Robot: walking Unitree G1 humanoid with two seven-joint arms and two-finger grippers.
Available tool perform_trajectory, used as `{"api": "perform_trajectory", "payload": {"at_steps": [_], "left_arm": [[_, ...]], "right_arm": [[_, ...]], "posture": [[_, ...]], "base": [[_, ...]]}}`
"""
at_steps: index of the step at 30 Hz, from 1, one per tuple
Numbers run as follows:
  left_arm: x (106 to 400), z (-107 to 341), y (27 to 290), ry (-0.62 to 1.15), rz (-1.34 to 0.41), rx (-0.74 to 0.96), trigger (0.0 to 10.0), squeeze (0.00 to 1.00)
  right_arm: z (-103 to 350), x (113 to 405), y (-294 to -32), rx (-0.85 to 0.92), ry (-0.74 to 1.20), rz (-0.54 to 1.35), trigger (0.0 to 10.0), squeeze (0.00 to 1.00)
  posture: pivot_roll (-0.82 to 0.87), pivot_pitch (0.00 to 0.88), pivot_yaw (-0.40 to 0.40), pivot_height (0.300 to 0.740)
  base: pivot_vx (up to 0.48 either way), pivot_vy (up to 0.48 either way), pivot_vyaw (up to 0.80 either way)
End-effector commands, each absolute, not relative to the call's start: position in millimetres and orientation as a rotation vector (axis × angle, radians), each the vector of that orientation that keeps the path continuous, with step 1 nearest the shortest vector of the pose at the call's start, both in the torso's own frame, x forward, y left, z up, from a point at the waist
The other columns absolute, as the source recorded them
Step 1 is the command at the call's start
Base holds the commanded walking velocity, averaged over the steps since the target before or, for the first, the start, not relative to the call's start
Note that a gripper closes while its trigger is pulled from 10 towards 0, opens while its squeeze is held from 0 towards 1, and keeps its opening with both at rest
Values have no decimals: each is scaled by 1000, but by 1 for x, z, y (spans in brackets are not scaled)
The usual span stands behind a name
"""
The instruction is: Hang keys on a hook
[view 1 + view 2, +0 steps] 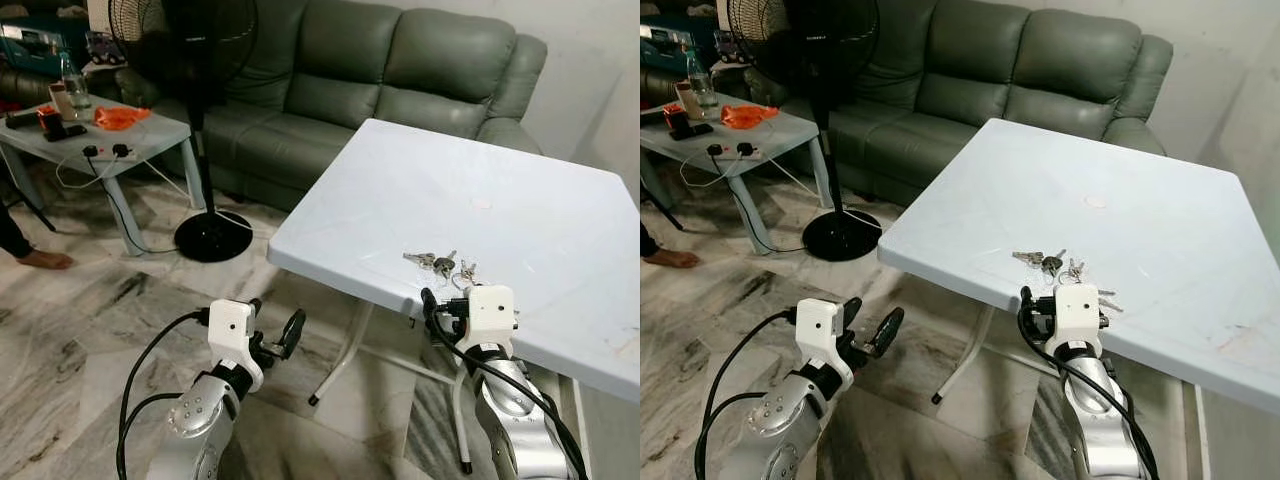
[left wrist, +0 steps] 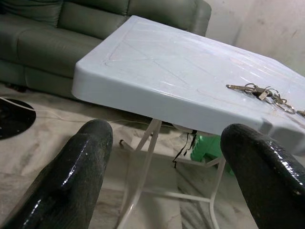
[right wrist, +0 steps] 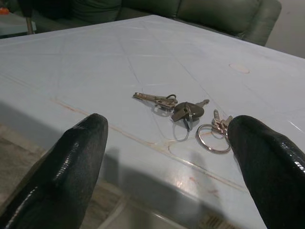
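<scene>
The keys (image 3: 183, 114), a loose bunch on rings, lie flat on the white worktop (image 1: 520, 190) near its front edge. The right gripper (image 3: 169, 157) is raised to that edge on a bent arm, its 2 fingers (image 3: 71, 162) spread wide and released, just short of the keys and not touching them. The left gripper (image 1: 275, 335) is held lower over the marble floor (image 1: 90, 320), off the worktop's corner, its 2 fingers likewise apart and grasping nothing.
</scene>
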State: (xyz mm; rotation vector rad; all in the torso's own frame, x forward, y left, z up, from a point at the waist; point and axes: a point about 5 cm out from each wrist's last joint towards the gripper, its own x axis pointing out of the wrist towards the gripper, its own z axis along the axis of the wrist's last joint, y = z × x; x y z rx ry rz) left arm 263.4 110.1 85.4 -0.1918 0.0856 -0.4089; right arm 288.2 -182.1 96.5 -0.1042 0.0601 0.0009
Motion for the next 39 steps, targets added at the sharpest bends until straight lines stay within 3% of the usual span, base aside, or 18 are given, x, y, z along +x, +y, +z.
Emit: {"api": "perform_trajectory", "payload": {"at_steps": [1,39], "left_arm": [[263,88,109,80,-425,-187,10000,0],[263,89,107,86,-427,-203,10000,0]], "right_arm": [[99,289,-184,-113,54,-2,10000,0],[98,288,-184,-113,59,-8,10000,0]], "posture": [[22,0,-70,740],[19,0,-67,740]], "base": [[289,0,0],[323,0,0]]}}
